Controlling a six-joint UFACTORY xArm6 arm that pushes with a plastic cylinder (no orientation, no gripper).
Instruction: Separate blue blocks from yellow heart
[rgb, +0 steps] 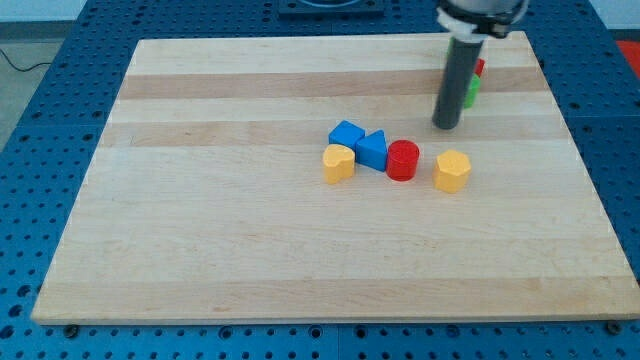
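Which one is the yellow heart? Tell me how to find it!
Look at the little row of blocks near the middle of the wooden board. The yellow heart is at the row's left end, touching the blue blocks. The other yellow block stands alone, right of the red cylinder.

Two blue blocks lie touching each other, the yellow heart touching their lower left
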